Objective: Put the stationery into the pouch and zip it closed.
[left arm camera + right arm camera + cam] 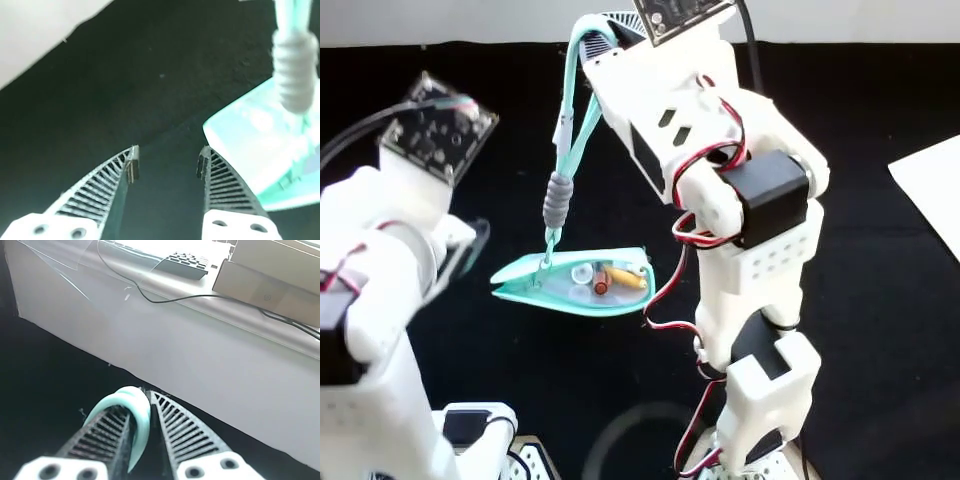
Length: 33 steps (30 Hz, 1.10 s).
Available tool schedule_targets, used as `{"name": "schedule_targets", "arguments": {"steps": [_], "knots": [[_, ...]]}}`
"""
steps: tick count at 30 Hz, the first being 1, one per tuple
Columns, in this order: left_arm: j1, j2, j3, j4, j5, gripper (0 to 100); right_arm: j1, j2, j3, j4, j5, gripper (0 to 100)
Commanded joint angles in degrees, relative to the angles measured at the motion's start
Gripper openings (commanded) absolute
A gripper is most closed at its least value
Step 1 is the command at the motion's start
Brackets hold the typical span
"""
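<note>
Pinching the pouch strap (pixel 138 412), the right gripper (pixel 145 392) hangs above black cloth (pixel 880 330), left gripper (pixel 167 162) spread.

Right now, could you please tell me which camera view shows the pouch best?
The high view: the whole pouch is visible, with small items inside. The left wrist view catches one end of it; the right wrist view shows its strap pinched in the right end effector.

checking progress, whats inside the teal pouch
Through the clear side of the pouch, an orange stick, a small red piece and a whitish round item show; anything beneath them is hidden.
</note>
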Motion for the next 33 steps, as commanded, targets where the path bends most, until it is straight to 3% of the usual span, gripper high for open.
{"name": "schedule_targets", "arguments": {"steps": [1, 13, 29, 33], "knots": [[1.1, -6.1, 4.8, 0.4, -4.1, 21, 1.2, -0.2, -1.7, 0.5, 0.6, 0.8], [1.1, -23.2, 19.0, 0.4, -5.7, 21, 4.3, -0.4, -1.7, 2.9, 0.0, 0.8], [15.3, -21.0, 28.7, 0.1, -7.7, 20, 4.3, 0.0, -1.3, 2.9, -2.6, 0.8], [16.0, -18.7, 29.6, -2.1, -8.7, 20, 4.3, 0.0, -1.3, 2.9, -2.6, 0.8]]}}
